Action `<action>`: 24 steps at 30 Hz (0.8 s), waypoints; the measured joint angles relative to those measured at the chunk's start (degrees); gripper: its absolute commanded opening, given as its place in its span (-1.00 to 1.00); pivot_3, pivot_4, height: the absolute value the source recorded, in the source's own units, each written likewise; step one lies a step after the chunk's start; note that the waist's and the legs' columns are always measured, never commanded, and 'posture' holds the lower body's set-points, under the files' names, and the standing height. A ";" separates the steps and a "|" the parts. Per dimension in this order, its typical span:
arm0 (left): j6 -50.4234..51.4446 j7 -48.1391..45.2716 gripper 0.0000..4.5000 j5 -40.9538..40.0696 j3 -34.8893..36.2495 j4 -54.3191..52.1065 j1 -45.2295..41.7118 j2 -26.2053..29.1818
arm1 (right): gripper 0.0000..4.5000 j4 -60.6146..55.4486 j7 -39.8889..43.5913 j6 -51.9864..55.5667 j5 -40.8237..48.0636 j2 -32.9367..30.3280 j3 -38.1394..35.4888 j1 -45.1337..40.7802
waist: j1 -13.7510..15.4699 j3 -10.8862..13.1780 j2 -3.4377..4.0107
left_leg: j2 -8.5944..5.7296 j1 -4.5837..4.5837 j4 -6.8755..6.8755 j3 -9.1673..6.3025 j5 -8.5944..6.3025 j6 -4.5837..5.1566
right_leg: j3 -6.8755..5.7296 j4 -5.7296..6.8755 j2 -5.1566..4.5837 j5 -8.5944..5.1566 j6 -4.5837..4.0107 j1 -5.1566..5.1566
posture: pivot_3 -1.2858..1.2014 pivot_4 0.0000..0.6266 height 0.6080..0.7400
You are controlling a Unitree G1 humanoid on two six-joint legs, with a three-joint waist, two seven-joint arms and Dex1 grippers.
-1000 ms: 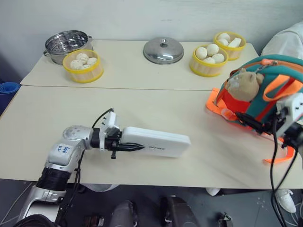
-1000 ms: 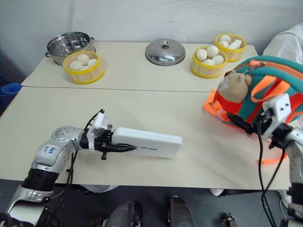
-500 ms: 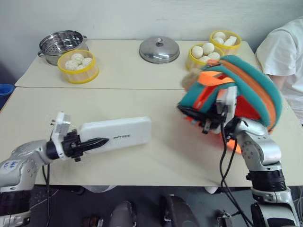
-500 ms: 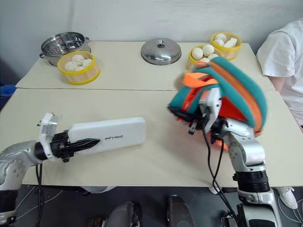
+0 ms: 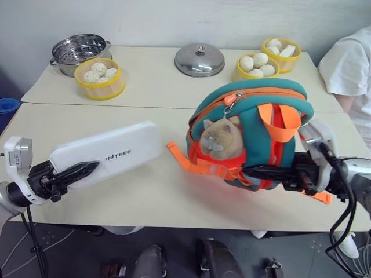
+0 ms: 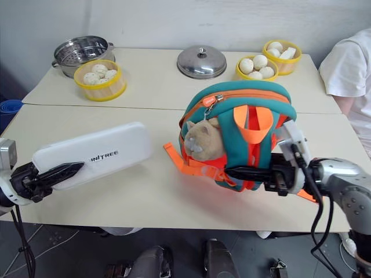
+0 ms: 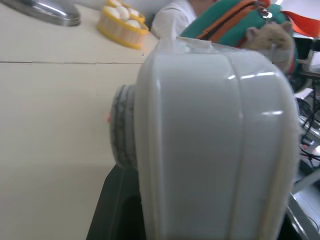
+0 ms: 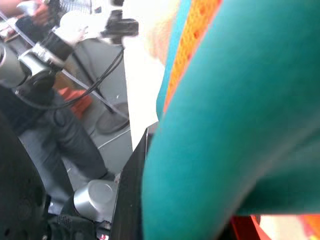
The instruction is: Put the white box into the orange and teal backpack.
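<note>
- Since a second back: orange and teal backpack (image 5: 249,139) hauled desk-centre; white box (image 5: 104,153) raised, aimed backpack-ward.
- Left claw (image 5: 78,172) clamped on box's end — right claw (image 5: 264,172) pinched on backpack, steadying it.

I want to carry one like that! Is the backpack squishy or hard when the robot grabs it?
Probably squishy. The orange and teal backpack is cloth, and its straps trail loose on the table. It likely isn't heavy, since the right claw holds it up from one side. It might sag or swing when lifted.
</note>
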 measured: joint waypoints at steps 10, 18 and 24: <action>-7.72 4.93 -0.27 4.14 -19.22 0.97 -31.73 -6.15 | -0.97 8.06 3.45 0.39 -2.33 -0.27 1.53 -4.04 | 1.35 -0.01 -0.02 | -0.11 -0.10 0.22 0.19 0.31 -0.05 | 0.03 -0.03 0.06 0.19 0.33 0.12 | 0.03 -0.52 1.00; -14.77 -1.83 -0.27 14.84 -30.93 9.97 -39.40 -5.90 | -0.97 10.34 3.55 -0.24 -5.69 0.69 3.86 -6.20 | 0.85 0.00 -0.01 | 0.15 -0.49 0.35 0.22 0.34 -0.24 | 0.25 -0.01 0.48 0.19 0.33 -0.36 | 0.03 -0.52 1.00; -12.63 0.45 -0.27 21.70 -39.57 8.79 -44.90 -6.39 | -0.97 6.69 0.73 0.21 -5.05 2.50 2.25 -1.90 | 1.14 0.01 -0.03 | 0.13 -0.58 0.73 0.16 0.31 -0.11 | 0.33 0.05 0.47 0.27 0.47 -0.24 | 0.03 -0.52 1.00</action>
